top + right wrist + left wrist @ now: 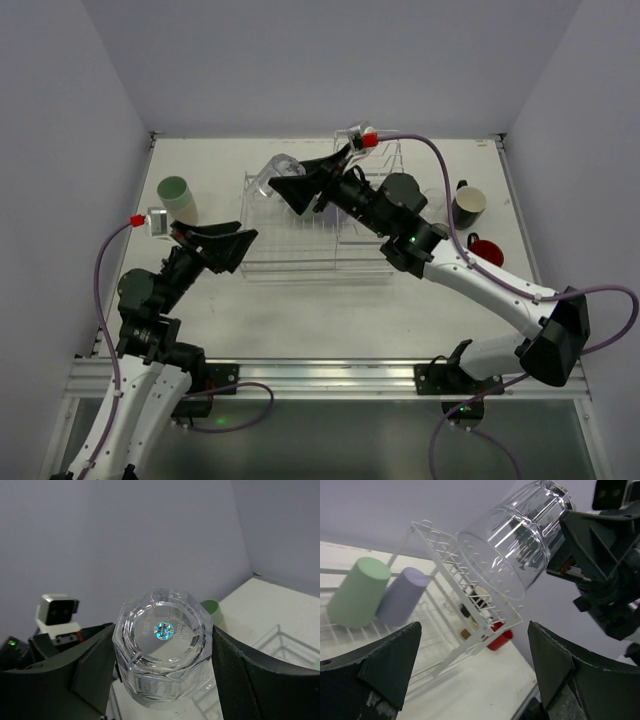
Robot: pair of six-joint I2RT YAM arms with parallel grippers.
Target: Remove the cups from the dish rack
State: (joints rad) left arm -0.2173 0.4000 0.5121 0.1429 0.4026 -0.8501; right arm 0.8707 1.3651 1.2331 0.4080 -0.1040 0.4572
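This is a robotics lab test cell rather than a home kitchen. A white table [300,320] stands boxed in by plain pale walls [330,60] at 9, 12 and 3 o'clock. Along its 6 o'clock edge runs a slotted aluminium rail [330,375], where the left arm [150,300] and right arm [480,285] are mounted, purple cables [100,270] looping from their wrist cameras [157,222]. The kitchenware is sparse and staged: a white wire dish rack [300,262] at centre, a clear glass [272,172] over it, a green cup [177,197] at 10 o'clock, and a black mug [468,205] and red mug [485,248] at 3 o'clock.
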